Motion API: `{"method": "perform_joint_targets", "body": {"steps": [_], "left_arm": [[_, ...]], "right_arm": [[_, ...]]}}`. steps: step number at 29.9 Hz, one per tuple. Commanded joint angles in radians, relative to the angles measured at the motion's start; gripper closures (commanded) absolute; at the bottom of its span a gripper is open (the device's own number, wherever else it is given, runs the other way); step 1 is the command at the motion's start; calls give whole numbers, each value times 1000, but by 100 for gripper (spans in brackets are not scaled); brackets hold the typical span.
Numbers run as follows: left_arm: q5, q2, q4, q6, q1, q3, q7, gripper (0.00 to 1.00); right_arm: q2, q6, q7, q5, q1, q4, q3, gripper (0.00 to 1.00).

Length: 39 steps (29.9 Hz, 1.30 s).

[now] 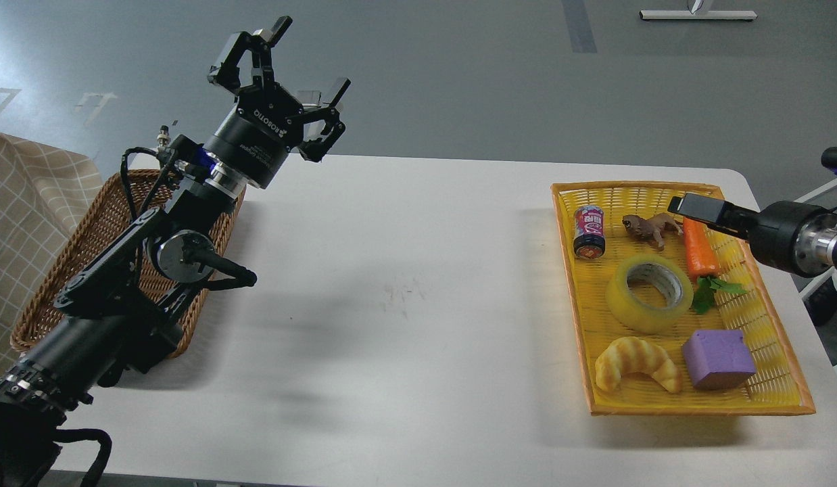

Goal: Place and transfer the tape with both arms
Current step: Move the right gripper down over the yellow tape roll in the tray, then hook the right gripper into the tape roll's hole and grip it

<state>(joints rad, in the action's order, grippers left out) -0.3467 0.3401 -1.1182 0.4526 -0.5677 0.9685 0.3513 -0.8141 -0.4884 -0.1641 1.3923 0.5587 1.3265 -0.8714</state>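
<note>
The tape [650, 293], a yellow translucent roll with a grey-white core, lies flat in the middle of the yellow tray [696, 404] at the table's right. My right gripper [696, 206] reaches in from the right edge, above the tray's back right part and apart from the tape. It is seen side-on, and only one finger shows. My left gripper [293, 67] is open and empty, raised high above the table's back left, over the far end of the wicker basket [60, 270].
The tray also holds a small can [589, 232], a brown toy animal [650, 228], a carrot [699, 249], a croissant [636, 362] and a purple block [719, 358]. A checked cloth [26, 189] lies at the far left. The white table [405, 304] spans the middle.
</note>
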Motion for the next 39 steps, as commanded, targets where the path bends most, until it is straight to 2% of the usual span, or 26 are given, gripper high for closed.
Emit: {"method": "perform_joint_targets", "body": {"steps": [1,21,28,39], "left_arm": [[0,-1,0,0,0,-1,0,2],[0,-3,0,0,-5,-1,0,2],[0,-3,0,0,-5,-1,0,2],[0,0,0,1,-5,1,0,2]], "right_arm": [[-22,0,1,20,10,-1,52,0],[10,0,2,306,46,-10,204,1],[61,0,2,329,46,-43,207,3],[104,0,0,395,40,-64,213,13]]}}
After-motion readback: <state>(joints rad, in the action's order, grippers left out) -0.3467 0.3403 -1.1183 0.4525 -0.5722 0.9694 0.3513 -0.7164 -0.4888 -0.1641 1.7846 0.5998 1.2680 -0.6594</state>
